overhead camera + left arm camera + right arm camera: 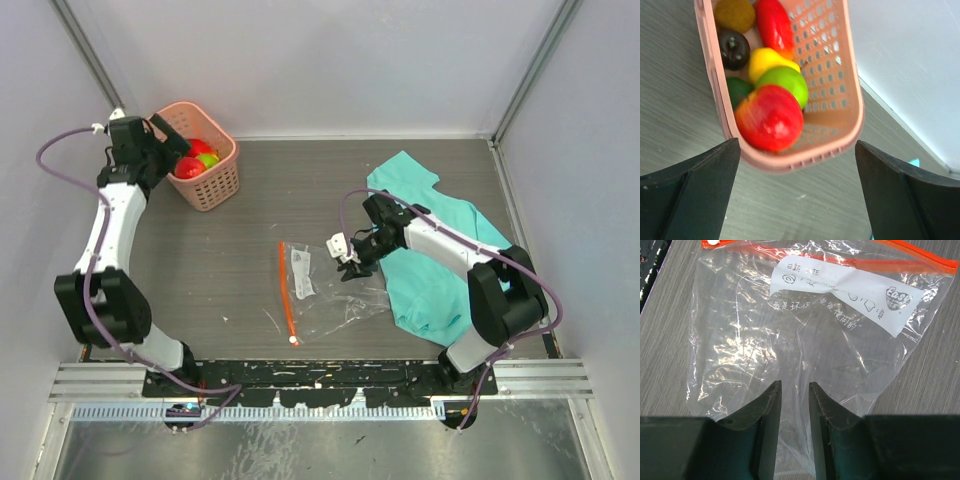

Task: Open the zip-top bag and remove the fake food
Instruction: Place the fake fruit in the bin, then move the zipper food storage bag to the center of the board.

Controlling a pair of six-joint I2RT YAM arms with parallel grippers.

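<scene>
The left pincer (797, 150) is hanging released over the pink basket (840, 75), where the fake food (770, 117) is lying. The right pincer (795, 390) is grasping the empty-looking zip-top bag (805, 330) on the tabletop (250, 200). Lifting the left straight up is looking safest for clearing the rim.

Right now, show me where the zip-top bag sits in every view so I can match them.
Top external: the zip-top bag lies flat near the middle of the table.
Left wrist: not in it; only the pink basket shows.
Right wrist: the bag fills the frame, zip strip along the top.
Shared landmark: the grey wood-grain table.
</scene>
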